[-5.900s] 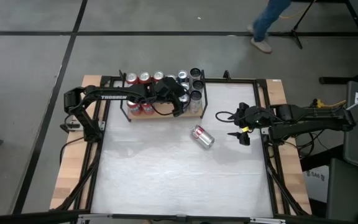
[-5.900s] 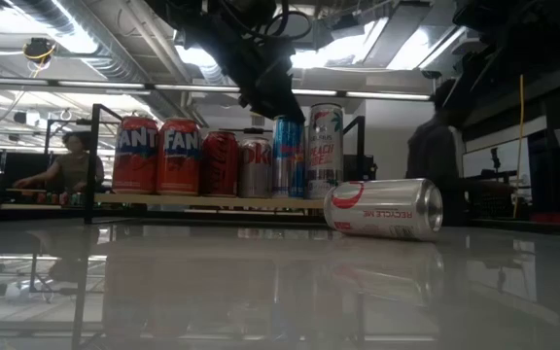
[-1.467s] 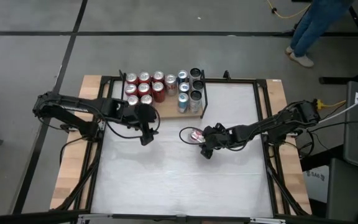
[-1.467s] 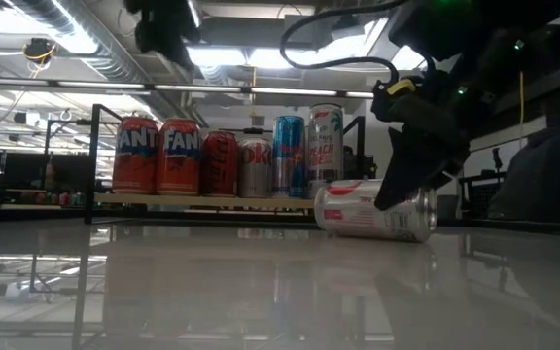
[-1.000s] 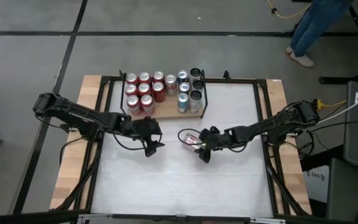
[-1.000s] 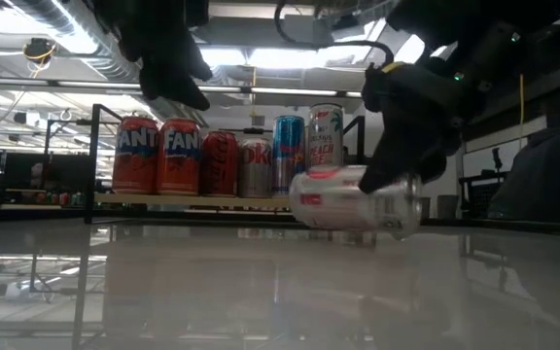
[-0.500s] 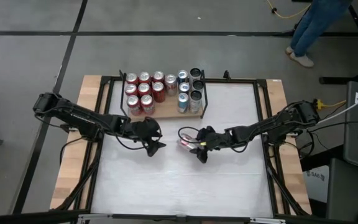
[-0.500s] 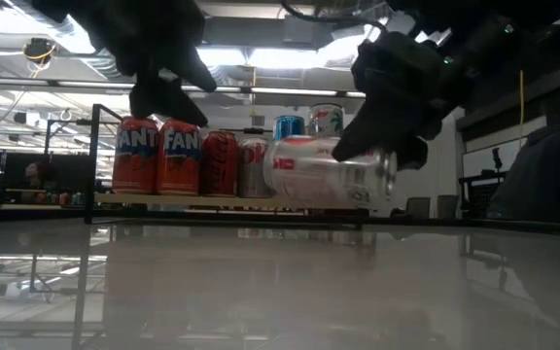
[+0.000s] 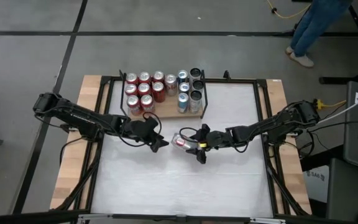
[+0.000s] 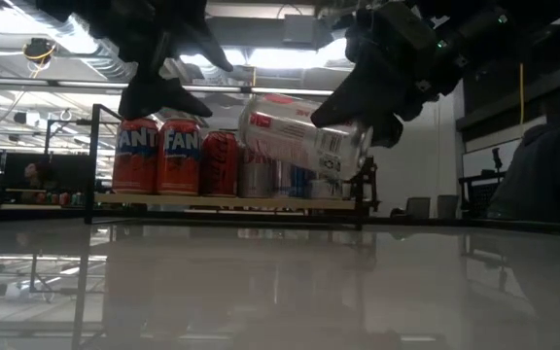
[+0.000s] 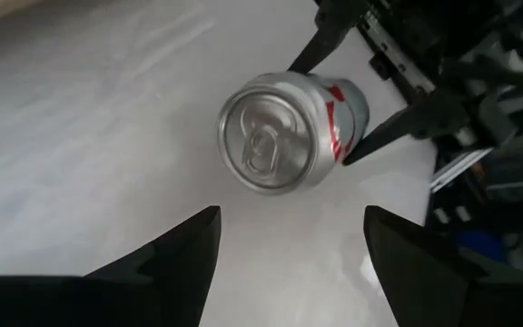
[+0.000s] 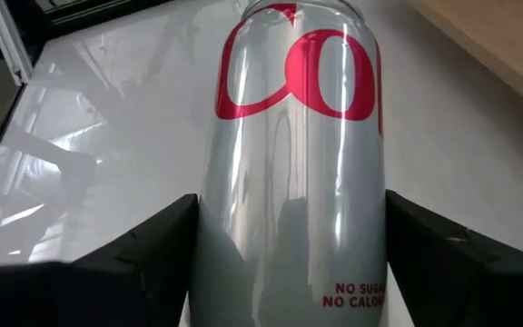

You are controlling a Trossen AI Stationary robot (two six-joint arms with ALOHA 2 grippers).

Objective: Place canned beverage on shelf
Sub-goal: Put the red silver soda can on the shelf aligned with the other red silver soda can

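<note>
A silver can with red lettering (image 9: 182,141) hangs tilted above the white tabletop, and my right gripper (image 9: 199,147) is shut on it. My left gripper (image 9: 161,144) stands open just left of the can, clear of it and facing its top end (image 11: 266,145). Its two fingers (image 11: 166,263) frame the can in the left wrist view. The wooden shelf (image 9: 168,111) with black rails sits at the table's far edge and carries several upright cans (image 10: 163,156). My right gripper pinches the can's side walls (image 12: 234,272) between its two fingers (image 12: 143,254), with the can lying along the fingers. It comes from the table's right side. The can is lifted clear of the table and tilted, its top end (image 10: 251,122) toward the left arm.
A black frame (image 9: 263,124) borders the white tabletop (image 9: 179,186), which lies bare toward the near edge. Red cans (image 9: 143,90) fill the shelf's left part, slim cans (image 9: 190,87) its right. A person's legs (image 9: 312,31) show on the floor beyond the table.
My right gripper has risen and gone a little toward the table's left edge with the can, which has come up from table level and tipped. My left gripper has rolled about its own axis and edged toward the can, still open.
</note>
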